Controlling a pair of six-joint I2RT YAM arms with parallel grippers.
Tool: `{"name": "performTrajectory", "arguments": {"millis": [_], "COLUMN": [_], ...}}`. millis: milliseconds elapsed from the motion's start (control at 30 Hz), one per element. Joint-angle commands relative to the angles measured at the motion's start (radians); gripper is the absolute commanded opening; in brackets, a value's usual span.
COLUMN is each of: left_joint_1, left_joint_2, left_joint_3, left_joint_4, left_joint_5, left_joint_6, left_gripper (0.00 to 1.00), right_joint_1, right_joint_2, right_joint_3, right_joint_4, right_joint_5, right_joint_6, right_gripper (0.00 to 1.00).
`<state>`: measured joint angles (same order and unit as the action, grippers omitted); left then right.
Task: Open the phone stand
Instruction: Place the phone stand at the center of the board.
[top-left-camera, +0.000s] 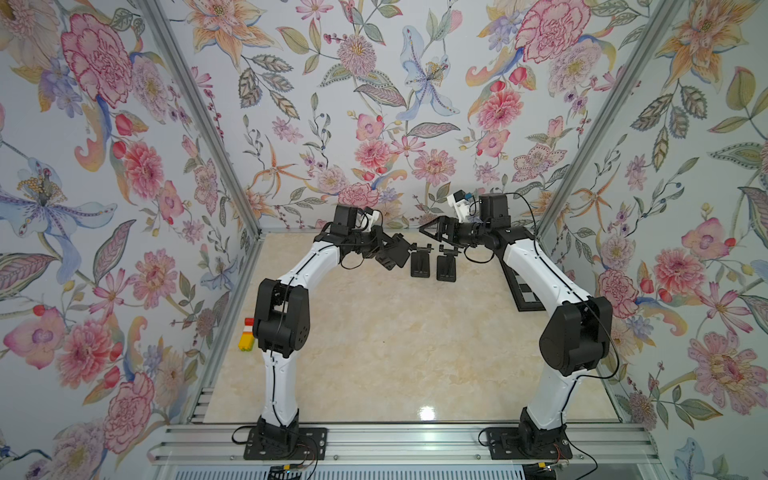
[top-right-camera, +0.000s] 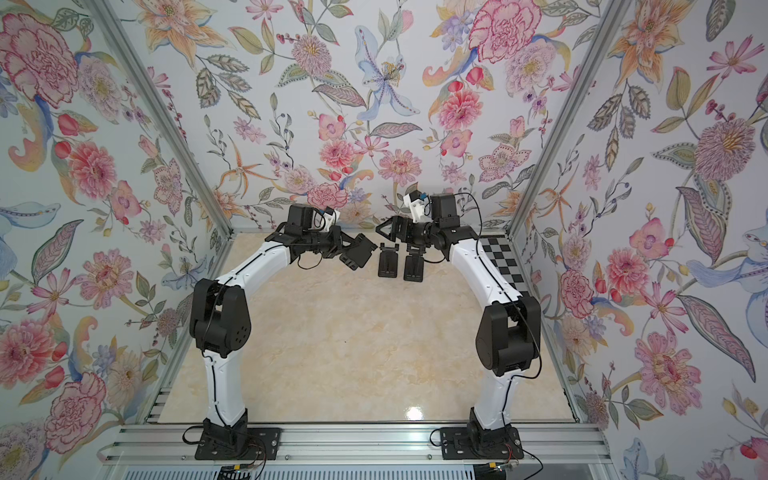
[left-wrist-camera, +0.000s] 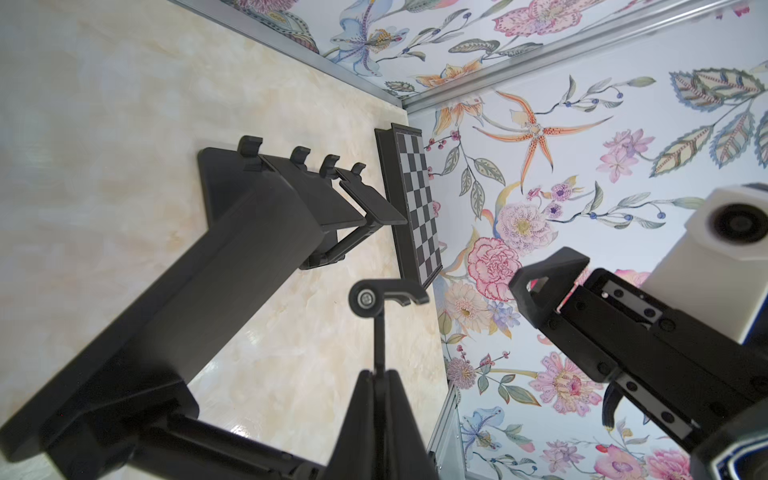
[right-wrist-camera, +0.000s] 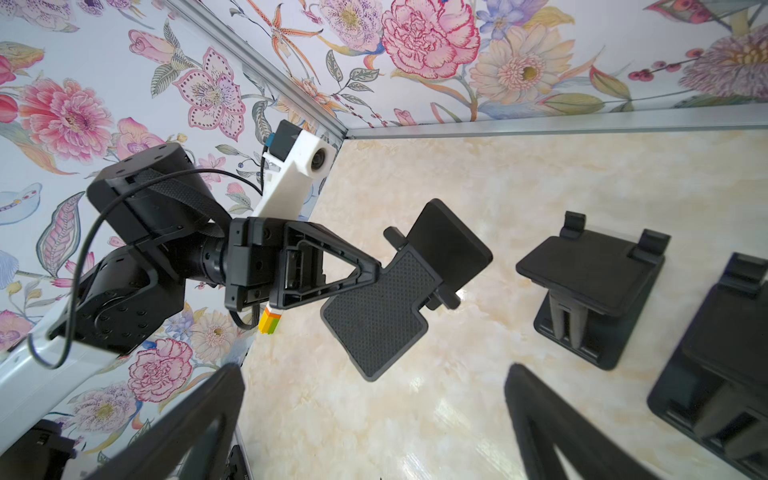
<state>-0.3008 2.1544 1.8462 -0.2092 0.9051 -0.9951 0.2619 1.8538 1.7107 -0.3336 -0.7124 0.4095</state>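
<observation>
Marbled table (top-left-camera: 395, 353) runs toward 12 o'clock, where the left gripper (right-wrist-camera: 376, 270) clamps the phone stand (right-wrist-camera: 415, 286) aloft by its textured plate (right-wrist-camera: 374, 328), so the wide-open, empty right gripper (top-left-camera: 428, 232) at 1 o'clock should keep clear while the left sets the unfolded stand down on the table gently.

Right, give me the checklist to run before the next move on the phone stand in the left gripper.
1. Left gripper shut on the held phone stand: ok.
2. Right gripper jaws open: ok.
3. Held phone stand lifted off the table: ok.
4. Right gripper clear of the held phone stand: ok.
5. Held phone stand fully opened: ok.
6. Two propped-open phone stands on the table, apart from the held one: ok.
</observation>
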Motion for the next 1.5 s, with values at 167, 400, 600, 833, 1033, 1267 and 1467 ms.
{"name": "performTrajectory", "arguments": {"millis": [167, 400, 600, 833, 1033, 1267, 1467], "left_joint_1": [0.046, 0.063, 0.065, 0.068, 0.073, 0.090, 0.123], "left_joint_2": [0.101, 0.158, 0.186, 0.181, 0.202, 0.183, 0.125], "left_joint_3": [0.084, 0.081, 0.028, -0.061, -0.073, -0.113, -0.150], "left_joint_4": [0.069, 0.169, 0.301, 0.320, 0.343, 0.394, 0.394], "left_joint_5": [-0.076, -0.123, -0.176, -0.229, -0.224, -0.242, -0.255], "left_joint_6": [-0.370, -0.551, -0.720, -0.836, -0.852, -0.851, -0.791], "left_gripper": [0.00, 0.00, 0.00, 0.00, 0.00, 0.39, 0.89], "right_joint_1": [-0.036, -0.047, -0.050, -0.051, -0.050, -0.050, -0.050], "right_joint_2": [-0.088, -0.120, -0.143, -0.152, -0.160, -0.180, -0.189], "right_joint_3": [-0.129, -0.194, -0.244, -0.273, -0.285, -0.304, -0.303], "right_joint_4": [0.105, 0.137, 0.162, 0.181, 0.189, 0.185, 0.169], "right_joint_5": [0.027, 0.034, 0.042, 0.053, 0.060, 0.072, 0.077], "right_joint_6": [0.039, 0.048, 0.059, 0.064, 0.068, 0.068, 0.066], "right_gripper": [1.00, 1.00, 1.00, 1.00, 1.00, 1.00, 1.00]}}
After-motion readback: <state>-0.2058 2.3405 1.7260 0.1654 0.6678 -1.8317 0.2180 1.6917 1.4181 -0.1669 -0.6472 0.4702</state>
